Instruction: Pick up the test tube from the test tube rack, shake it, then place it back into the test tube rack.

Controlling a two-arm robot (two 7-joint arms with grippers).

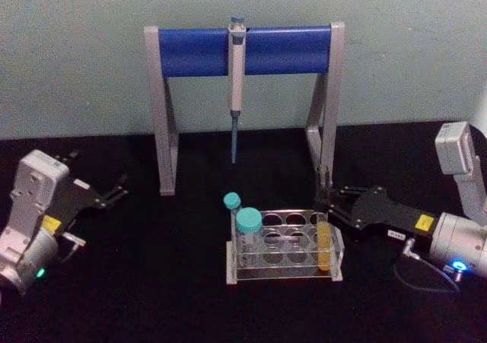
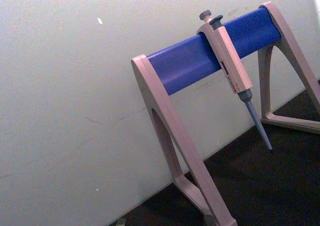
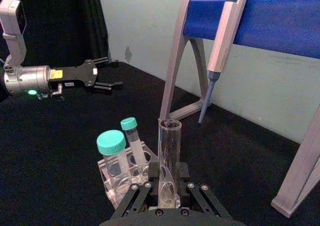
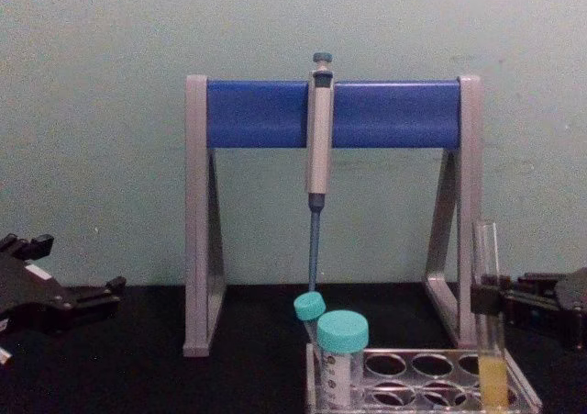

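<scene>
I am clenching my right pincer (image 1: 326, 204) on the tube (image 1: 323, 240), my fingers gripping its clear upper part above the rack (image 1: 283, 265). The tube is standing upright in the rack's front right corner hole, orange liquid at its bottom. Two teal-capped tubes (image 1: 242, 225) are sitting at the rack's left end, well apart from mine. The stand (image 1: 245, 50) is rising just behind my pincer. My left pincer (image 1: 114, 193) is resting released, far left

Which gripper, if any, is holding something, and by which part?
The right gripper has its jaws on either side of the test tube at mid-height, above the liquid; the tube stands in the rack. The jaws are clamped on it. The left gripper holds nothing.
</scene>
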